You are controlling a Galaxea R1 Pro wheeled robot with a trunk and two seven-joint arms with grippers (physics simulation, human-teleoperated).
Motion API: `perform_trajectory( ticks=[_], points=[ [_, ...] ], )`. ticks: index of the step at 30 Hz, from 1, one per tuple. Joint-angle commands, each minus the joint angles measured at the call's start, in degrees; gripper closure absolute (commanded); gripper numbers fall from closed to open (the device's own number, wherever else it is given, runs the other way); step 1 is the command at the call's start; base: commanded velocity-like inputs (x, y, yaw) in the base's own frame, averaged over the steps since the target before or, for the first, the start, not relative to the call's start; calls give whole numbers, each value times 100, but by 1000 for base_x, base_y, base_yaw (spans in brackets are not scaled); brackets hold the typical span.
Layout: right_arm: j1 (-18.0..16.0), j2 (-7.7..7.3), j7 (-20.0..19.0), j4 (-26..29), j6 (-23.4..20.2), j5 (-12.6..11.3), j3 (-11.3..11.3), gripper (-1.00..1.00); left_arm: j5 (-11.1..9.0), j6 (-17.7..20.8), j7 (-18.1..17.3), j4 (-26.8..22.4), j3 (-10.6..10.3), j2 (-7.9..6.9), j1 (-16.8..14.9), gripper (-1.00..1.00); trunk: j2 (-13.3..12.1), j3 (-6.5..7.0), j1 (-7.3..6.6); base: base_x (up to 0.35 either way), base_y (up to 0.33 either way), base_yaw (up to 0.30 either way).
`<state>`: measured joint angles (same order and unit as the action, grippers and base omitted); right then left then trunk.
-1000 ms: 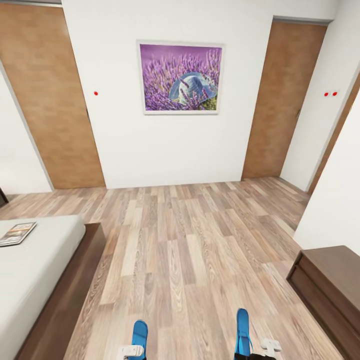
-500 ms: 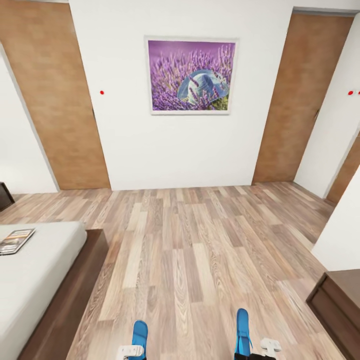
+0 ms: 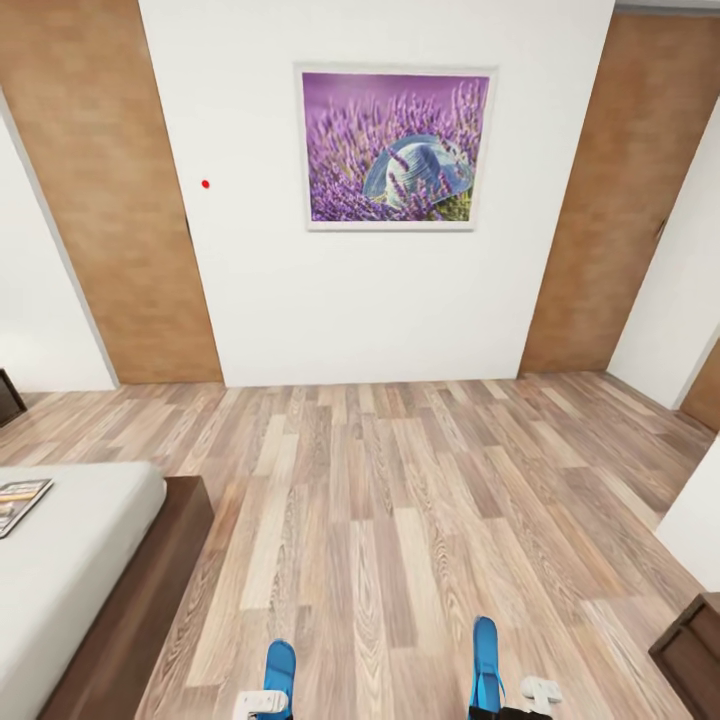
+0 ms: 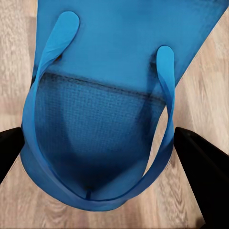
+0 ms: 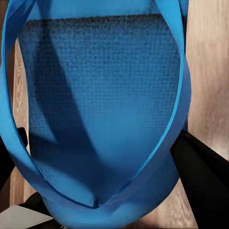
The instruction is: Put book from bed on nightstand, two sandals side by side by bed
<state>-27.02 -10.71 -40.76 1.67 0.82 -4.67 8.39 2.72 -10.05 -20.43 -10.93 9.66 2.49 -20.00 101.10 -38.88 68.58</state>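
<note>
Both blue sandals are held off the floor. In the head view the left sandal (image 3: 280,668) sticks out from my left gripper (image 3: 262,702) and the right sandal (image 3: 486,658) from my right gripper (image 3: 522,698). Up close, the left sandal (image 4: 105,109) sits between the black fingers (image 4: 202,179) of the left gripper (image 4: 100,162). The right sandal (image 5: 100,109) is clamped in the right gripper (image 5: 102,171). The book (image 3: 20,500) lies on the white mattress of the bed (image 3: 70,570) at the lower left.
Wood-plank floor (image 3: 400,520) stretches ahead to a white wall with a purple flower picture (image 3: 397,148). Light wooden doors stand at the left (image 3: 110,200) and right (image 3: 625,200). A dark brown cabinet corner (image 3: 692,650) shows at the lower right, and the bed's dark frame (image 3: 150,590) runs beside the mattress.
The camera has moved toward the wall: the picture looks larger, and the bed, book and cabinet have slid toward the view's lower corners. Both sandals stay held as before.
</note>
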Motion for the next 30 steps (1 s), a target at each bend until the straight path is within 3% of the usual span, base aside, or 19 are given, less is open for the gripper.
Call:
perform_trajectory(
  ticks=[1, 30],
  points=[
    [-5, -2, -20, -8, 6, -51, -4, 100, 27, -14, -25, 3, 45, 3, -4, 100, 2, -5, 3, 331, 0, 1],
    [-5, -2, -25, -18, 12, -41, -5, 100, 31, -14, -22, 3, 45, 11, -4, 100, 2, -5, 3, 331, 0, 38]
  ],
)
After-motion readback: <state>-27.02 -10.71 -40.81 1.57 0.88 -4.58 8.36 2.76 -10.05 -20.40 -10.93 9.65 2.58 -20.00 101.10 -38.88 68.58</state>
